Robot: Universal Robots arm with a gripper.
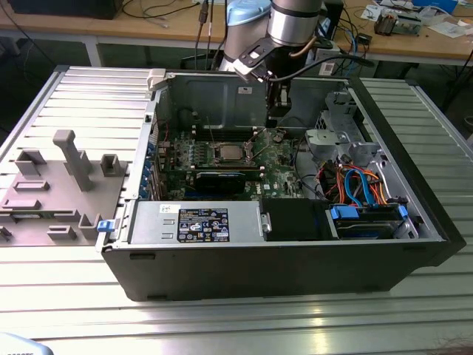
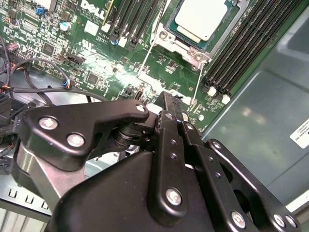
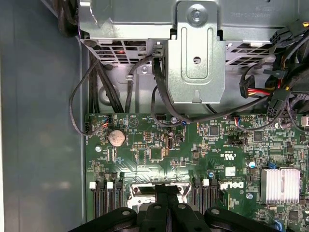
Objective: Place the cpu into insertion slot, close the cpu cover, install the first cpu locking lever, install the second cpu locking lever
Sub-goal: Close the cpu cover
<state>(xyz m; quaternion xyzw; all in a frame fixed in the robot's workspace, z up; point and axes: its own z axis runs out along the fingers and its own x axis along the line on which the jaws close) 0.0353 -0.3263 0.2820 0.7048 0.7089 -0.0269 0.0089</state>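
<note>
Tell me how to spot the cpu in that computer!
Look inside the open computer case at the green motherboard. The cpu sits between two banks of long black memory slots. It's the only flat, silvery square there.

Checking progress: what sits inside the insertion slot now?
The cpu lies in the insertion slot, silvery top facing up. Whatever lies beneath the chip is covered by it and cannot be seen.

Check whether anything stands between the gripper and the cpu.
Nothing visible does. In the second wrist view the gripper hangs over bare green board beside the insertion slot, where the cpu already lies. Only thin lever wires run along the slot's sides.
</note>
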